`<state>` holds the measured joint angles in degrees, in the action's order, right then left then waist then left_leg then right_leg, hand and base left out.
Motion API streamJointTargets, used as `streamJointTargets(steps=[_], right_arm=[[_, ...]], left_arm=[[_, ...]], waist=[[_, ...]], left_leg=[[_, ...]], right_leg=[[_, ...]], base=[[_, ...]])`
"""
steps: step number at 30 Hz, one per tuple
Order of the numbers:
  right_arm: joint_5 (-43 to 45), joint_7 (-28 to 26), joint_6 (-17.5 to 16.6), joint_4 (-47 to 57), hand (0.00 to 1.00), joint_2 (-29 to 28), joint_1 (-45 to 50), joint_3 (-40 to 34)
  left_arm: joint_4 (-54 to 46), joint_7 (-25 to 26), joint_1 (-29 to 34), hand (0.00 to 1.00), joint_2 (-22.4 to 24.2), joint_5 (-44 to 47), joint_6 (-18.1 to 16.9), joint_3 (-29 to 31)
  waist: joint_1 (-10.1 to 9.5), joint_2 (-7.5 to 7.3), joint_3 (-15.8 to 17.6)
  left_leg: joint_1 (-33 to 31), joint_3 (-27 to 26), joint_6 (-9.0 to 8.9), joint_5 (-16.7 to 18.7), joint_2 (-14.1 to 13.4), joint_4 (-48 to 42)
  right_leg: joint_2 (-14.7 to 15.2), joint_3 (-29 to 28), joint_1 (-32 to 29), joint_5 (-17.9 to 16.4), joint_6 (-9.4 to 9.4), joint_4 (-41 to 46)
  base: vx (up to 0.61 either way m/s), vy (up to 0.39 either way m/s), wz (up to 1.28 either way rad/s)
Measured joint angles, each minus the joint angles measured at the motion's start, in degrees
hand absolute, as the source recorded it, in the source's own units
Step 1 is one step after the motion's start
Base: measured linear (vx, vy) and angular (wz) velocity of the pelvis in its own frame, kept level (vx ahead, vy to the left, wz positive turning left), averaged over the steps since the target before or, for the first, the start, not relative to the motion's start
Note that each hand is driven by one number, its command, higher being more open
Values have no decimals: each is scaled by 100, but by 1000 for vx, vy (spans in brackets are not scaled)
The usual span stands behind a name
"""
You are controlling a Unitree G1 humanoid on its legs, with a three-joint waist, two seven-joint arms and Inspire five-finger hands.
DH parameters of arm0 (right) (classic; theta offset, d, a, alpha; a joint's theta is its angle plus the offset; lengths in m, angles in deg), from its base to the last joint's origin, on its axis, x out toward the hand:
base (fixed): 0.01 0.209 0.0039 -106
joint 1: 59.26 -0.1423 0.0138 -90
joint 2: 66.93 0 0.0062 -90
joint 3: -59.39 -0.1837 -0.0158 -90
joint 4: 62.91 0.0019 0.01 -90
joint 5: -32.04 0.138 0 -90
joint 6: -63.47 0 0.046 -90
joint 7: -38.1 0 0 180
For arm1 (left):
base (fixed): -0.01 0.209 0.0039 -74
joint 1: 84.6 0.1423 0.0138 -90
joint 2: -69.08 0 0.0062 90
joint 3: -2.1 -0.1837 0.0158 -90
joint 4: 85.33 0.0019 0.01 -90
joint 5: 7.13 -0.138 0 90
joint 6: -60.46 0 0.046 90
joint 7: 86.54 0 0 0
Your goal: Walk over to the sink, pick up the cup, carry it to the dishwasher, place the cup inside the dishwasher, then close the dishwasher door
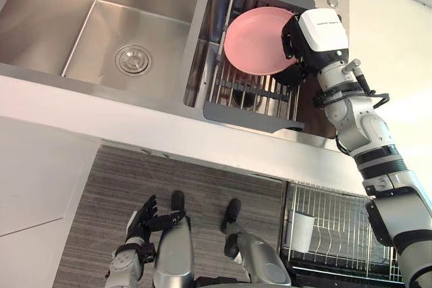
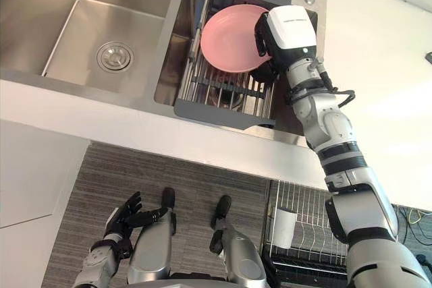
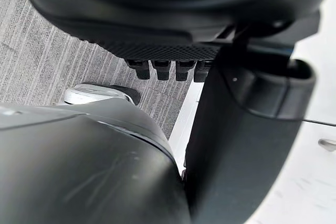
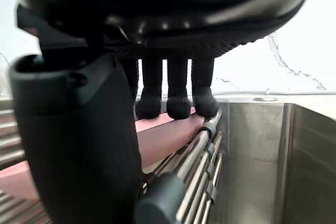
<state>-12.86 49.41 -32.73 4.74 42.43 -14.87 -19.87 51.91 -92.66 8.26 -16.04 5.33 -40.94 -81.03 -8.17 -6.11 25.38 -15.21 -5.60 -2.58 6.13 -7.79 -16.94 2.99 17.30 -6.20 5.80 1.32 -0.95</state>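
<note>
A pink plate (image 1: pixel 255 42) lies flat on a grey drying rack (image 1: pixel 246 109) set in the sink's right basin. My right hand (image 1: pixel 291 44) is at the plate's right edge. In the right wrist view the fingertips (image 4: pixel 178 106) press on the plate (image 4: pixel 163 140) while the thumb (image 4: pixel 79 145) stands on its other side, pinching the rim. A white cup (image 1: pixel 302 231) stands in the wire dishwasher rack (image 1: pixel 344 217) at the lower right. My left hand (image 1: pixel 144 220) hangs low by the floor, open and holding nothing.
The steel left basin (image 1: pixel 81 25) with its round drain (image 1: pixel 132 59) lies to the left of the rack. A white counter edge (image 1: pixel 101 109) runs across below the sink. Grey wood-grain floor (image 1: pixel 121 180) lies beneath, with a white cabinet front (image 1: pixel 34 187) at the left.
</note>
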Motion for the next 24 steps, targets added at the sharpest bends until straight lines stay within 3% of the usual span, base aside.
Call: streamJointTargets(steps=[12,17,24], right_arm=[[36,-364,-59,1105,100,-284,911,-495],[28,-662,-226,1300,100,-581,1596,-603],[22,-911,-467,1536,100,-720,2173,-602]], left_arm=[[37,122,62,100,21,-8,-12,-87],[98,131,197,100,51,-16,-15,-228],[304,132,439,100,40,-48,-20,-226]], waist=[[124,54,-50],[147,125,-423],[182,102,-761]], left_leg=[[448,-284,18,10,-8,140],[620,-340,24,14,29,301],[847,-424,24,22,81,471]], right_leg=[[37,-105,308,-6,15,1],[66,-131,384,-20,36,-9],[121,-159,527,-130,78,-19]], base=[[32,27,-5],[2,7,-2],[-13,8,-4]])
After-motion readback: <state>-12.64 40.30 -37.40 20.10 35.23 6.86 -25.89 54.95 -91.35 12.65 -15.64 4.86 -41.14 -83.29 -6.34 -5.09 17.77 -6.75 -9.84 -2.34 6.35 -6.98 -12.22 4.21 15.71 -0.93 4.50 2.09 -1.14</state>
